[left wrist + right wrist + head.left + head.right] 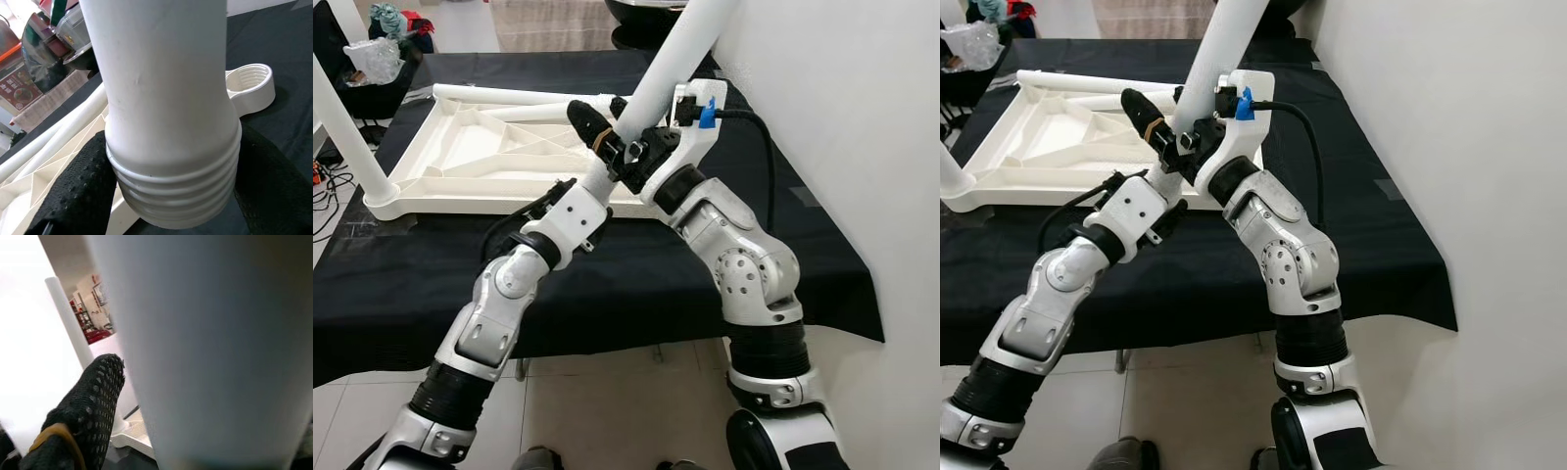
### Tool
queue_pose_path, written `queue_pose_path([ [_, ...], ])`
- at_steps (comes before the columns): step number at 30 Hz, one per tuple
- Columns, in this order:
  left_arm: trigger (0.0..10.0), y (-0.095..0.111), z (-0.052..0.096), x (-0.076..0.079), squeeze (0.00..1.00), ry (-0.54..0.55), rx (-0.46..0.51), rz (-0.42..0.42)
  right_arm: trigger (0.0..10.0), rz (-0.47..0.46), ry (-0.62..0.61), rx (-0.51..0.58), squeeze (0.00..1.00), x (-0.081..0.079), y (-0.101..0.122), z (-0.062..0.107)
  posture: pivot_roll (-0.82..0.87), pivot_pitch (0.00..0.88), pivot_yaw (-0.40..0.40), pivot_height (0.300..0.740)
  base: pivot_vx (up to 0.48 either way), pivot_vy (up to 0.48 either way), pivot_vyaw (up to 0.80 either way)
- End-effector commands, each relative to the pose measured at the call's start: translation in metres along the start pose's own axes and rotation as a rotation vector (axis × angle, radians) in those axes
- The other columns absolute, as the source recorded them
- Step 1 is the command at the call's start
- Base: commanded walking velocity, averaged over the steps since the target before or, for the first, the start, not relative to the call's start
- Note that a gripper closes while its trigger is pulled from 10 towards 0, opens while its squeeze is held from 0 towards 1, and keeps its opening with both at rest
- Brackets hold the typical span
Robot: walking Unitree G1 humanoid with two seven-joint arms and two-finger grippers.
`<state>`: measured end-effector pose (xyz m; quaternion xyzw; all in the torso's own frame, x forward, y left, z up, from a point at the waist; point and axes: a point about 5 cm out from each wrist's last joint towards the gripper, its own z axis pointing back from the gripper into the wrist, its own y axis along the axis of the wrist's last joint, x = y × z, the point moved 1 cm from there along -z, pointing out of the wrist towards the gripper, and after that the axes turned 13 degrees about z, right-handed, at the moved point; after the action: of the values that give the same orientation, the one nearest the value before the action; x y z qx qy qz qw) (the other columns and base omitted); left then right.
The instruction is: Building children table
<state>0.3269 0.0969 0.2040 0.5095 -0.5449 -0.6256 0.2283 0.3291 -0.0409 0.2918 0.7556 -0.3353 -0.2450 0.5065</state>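
Observation:
A white tabletop [460,147] lies upside down on the black-covered table. A white table leg [671,64] slants over its near right corner. My left gripper [171,196] is shut on the leg's threaded end [176,166], with black fingers [73,196] on both sides of it. My right gripper [607,137] is open around the same leg a little higher, and one banded finger [93,401] lies along it. An open threaded socket [249,81] sits just past the leg's end. Another leg [342,127] stands upright in the near left corner.
A further white leg [509,95] lies along the tabletop's far edge. The black cloth [636,264] hangs over the table's front edge. A white wall [862,117] runs close on the right. Clutter and cables [372,49] sit at the far left.

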Motion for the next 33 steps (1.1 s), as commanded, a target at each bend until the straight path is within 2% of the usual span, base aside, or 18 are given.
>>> queue_pose_path([
  [1, 10.0, 0.004, 0.001, 0.011, 0.00, -0.044, 0.015, -0.015, 10.0, 0.020, 0.010, 0.008, 0.00, -0.004, 0.002, -0.004, 0.03, 0.086, -0.035, 0.740, 0.000, 0.000, 0.00],
  [11, 10.0, 0.004, 0.002, 0.014, 0.00, -0.060, 0.012, -0.015, 10.0, 0.061, 0.011, 0.005, 0.00, -0.008, -0.003, -0.005, 0.04, 0.081, -0.031, 0.740, 0.000, 0.000, 0.00],
  [27, 10.0, 0.008, 0.001, 0.031, 0.00, -0.096, 0.034, -0.020, 10.0, 0.056, -0.037, 0.016, 0.00, -0.005, -0.004, -0.011, 0.04, 0.088, -0.035, 0.740, 0.000, 0.000, 0.00],
  [31, 10.0, 0.008, 0.001, 0.031, 0.00, -0.097, 0.032, -0.019, 10.0, 0.054, -0.034, 0.017, 0.00, -0.005, -0.004, -0.012, 0.04, 0.088, -0.035, 0.740, 0.000, 0.000, 0.00],
  [32, 10.0, 0.007, 0.001, 0.030, 0.00, -0.096, 0.031, -0.020, 0.4, 0.047, -0.032, 0.019, 0.00, -0.005, -0.004, -0.012, 0.04, 0.089, -0.034, 0.740, 0.000, 0.000, 0.00],
  [33, 10.0, 0.007, 0.001, 0.030, 0.00, -0.096, 0.031, -0.020, 0.4, 0.047, -0.032, 0.019, 0.00, -0.005, -0.004, -0.012, 0.04, 0.089, -0.034, 0.740, 0.000, 0.000, 0.00],
])
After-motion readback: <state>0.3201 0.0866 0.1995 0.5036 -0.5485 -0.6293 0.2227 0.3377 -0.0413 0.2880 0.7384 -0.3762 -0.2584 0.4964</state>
